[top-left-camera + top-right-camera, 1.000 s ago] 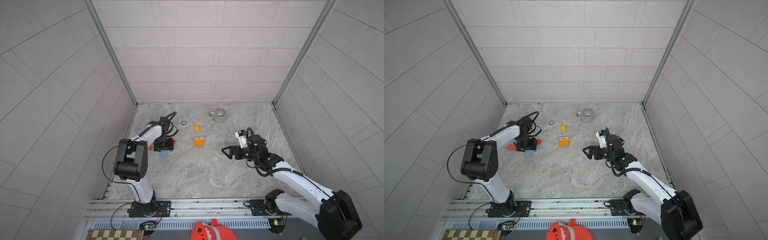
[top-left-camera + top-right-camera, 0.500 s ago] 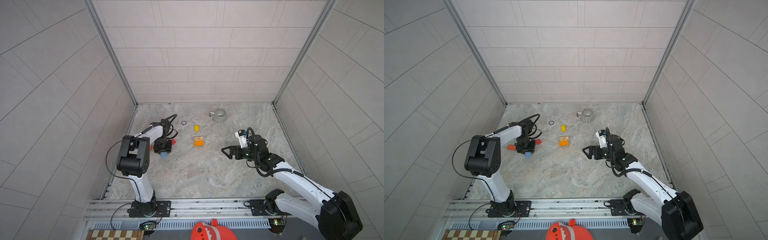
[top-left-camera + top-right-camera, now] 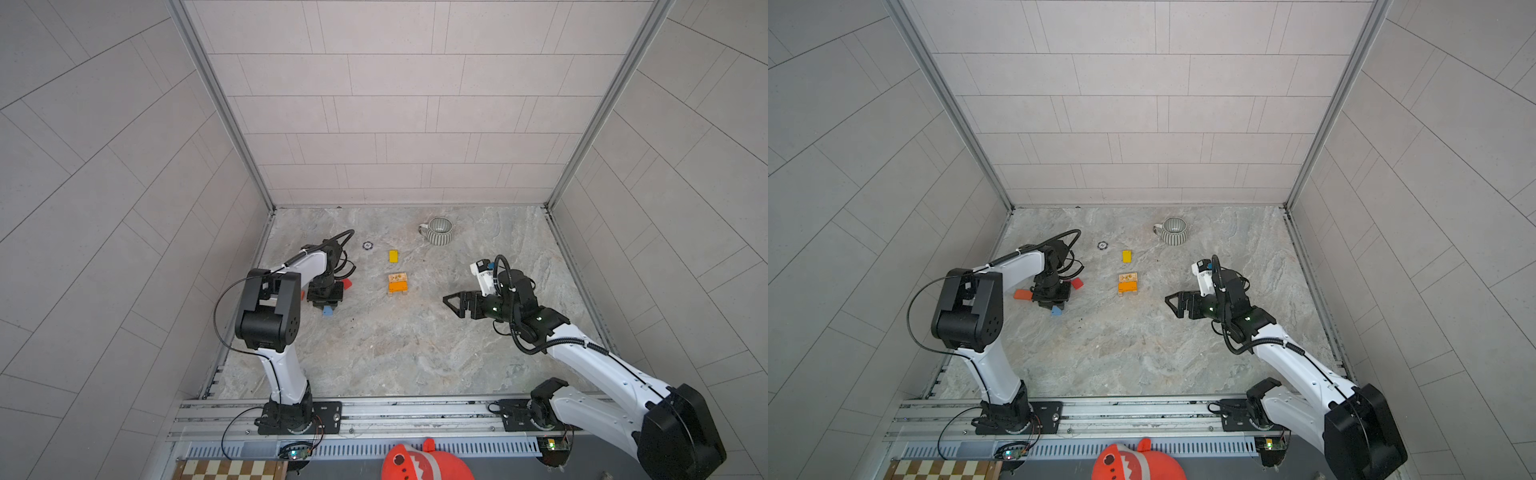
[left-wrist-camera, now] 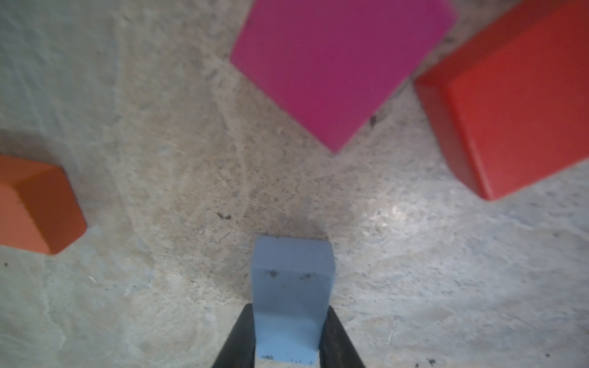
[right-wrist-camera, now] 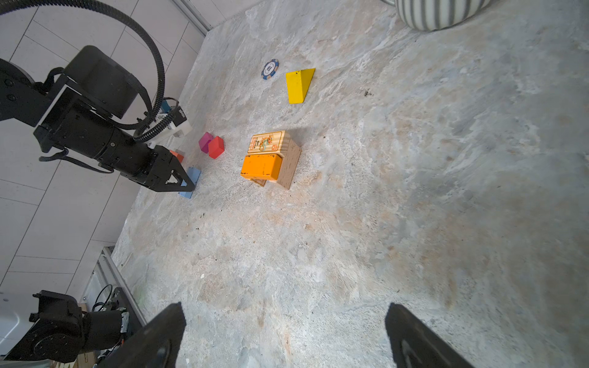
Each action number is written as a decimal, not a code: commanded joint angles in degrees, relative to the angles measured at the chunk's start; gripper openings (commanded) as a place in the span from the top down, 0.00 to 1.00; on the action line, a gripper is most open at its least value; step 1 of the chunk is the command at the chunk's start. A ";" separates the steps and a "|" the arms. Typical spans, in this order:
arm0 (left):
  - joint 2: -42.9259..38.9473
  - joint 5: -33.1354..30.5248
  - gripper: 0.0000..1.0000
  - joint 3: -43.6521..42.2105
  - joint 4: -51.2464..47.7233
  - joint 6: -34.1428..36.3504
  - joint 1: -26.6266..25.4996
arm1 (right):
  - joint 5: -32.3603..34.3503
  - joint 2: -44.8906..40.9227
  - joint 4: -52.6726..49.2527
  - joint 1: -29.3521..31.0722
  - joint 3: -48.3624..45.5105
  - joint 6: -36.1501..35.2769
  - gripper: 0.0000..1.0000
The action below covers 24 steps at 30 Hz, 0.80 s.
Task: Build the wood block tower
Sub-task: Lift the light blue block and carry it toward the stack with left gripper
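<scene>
- Pinches the blue block point(image 4: 291, 270) with the left claw point(image 4: 289, 321), one dark finger point(image 4: 237, 344) pressed to each side, block resting on the floor point(image 4: 159, 159) at far left.
- Shows the magenta block point(image 4: 334, 63), between orange block point(image 4: 35, 207) and red block point(image 4: 510, 105), in both wrist views; hides it beneath the left wrist in both top views.
- Leaves the tan-and-orange stack point(image 3: 397, 282) mid-floor, yellow block point(image 3: 393, 256) just behind.
- Holds the right claw point(image 5: 283, 307) spread wide over bare floor.
- Differs from a second ago by a slightly shifted left elbow; keeps blocks, stack and right arm in place.
</scene>
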 commanded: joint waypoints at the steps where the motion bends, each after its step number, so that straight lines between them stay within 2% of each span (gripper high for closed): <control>1: -3.63 1.32 0.85 1.76 -3.07 -3.77 -1.28 | 0.04 -1.05 0.64 0.07 -0.67 0.19 0.01; 6: -7.68 3.51 0.85 8.20 -8.14 -10.67 -4.74 | 1.24 -0.45 -0.56 0.07 -0.29 -0.35 0.01; 12: -8.59 4.08 0.85 13.49 -11.20 -13.50 -6.66 | 0.63 1.51 -0.06 0.07 -0.16 -0.17 0.01; 24: -7.42 1.79 0.86 23.81 -17.59 -19.51 -14.68 | 2.15 2.47 -0.57 0.07 -0.26 -0.48 0.00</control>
